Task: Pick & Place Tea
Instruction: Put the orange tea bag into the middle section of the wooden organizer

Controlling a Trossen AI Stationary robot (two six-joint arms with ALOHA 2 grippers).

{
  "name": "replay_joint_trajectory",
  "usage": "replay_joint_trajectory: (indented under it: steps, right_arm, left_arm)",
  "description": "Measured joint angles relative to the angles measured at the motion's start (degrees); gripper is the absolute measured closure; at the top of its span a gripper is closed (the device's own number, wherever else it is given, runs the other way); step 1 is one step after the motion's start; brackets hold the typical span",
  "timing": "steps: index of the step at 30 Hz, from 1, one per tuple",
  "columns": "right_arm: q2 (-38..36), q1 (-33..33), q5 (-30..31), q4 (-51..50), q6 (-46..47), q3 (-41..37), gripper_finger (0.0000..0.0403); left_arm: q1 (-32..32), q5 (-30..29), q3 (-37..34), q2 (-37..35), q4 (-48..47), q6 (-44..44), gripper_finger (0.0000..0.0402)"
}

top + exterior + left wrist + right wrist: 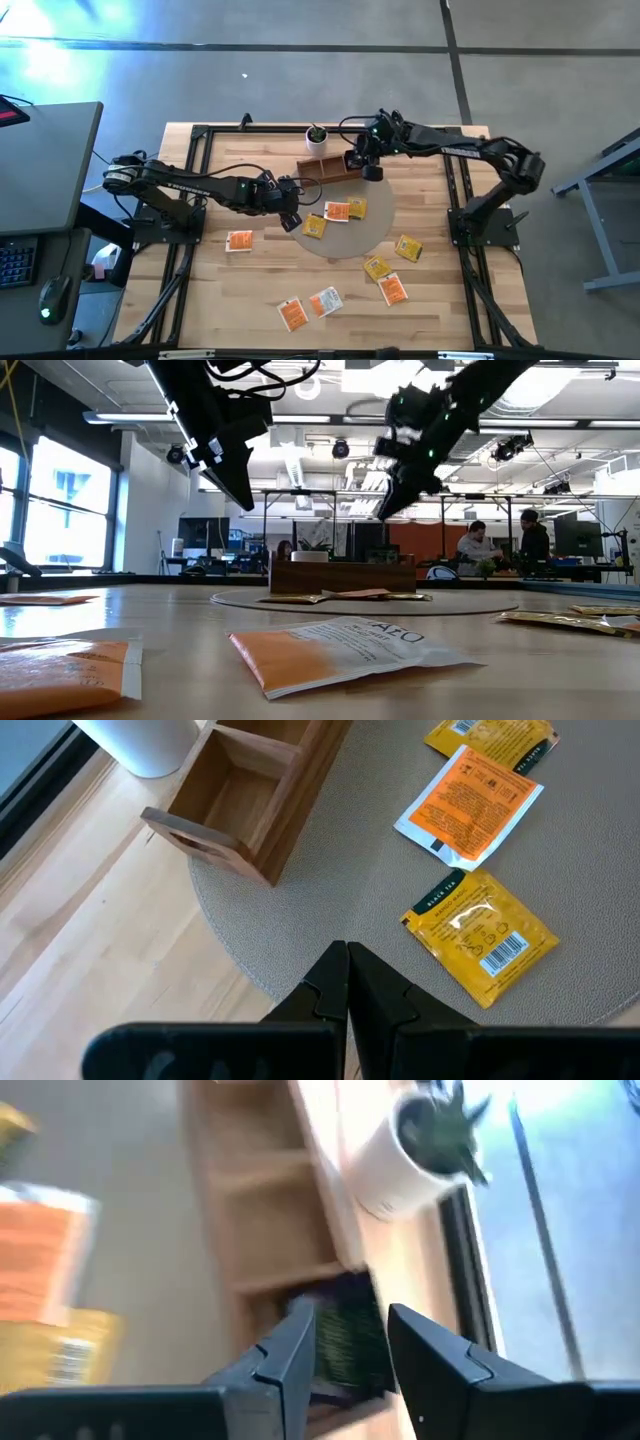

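The right fingers (pixel 345 1345) are parted over the tray (pixel 330 166), where a dark sachet (pixel 340 1342) lies in a compartment: release seems done. The left fingers (pixel 347 982) are pressed together, empty, above a yellow sachet (pixel 481 933), likely the next pick, which calls for opening and descending.

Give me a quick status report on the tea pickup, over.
Left end effector shut, empty, above the mat edge near a yellow sachet. Right end effector open over the wooden tray, dark sachet in the tray below its fingers. Nothing in the way.
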Motion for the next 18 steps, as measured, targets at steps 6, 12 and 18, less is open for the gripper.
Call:
replay_joint_trajectory:
  steps: [6,12,18]
  right_arm:
    - [-3.97,10.72,-2.79,-5.62,8.07,0.04,0.0273]
    - [-3.58,22.49,-0.14,-2.36,9.69,-6.34,0.0272]
    - [-3.55,29.91,7.68,18.01,8.10,-16.95,0.0272]
  left_arm:
    - [0.00,1.07,0.00,0.00,0.44,1.62,0.0402]
    - [-0.02,3.01,0.00,0.00,0.93,1.63,0.0402]
    - [-0.02,3.48,0.00,0.00,3.08,1.90,0.0402]
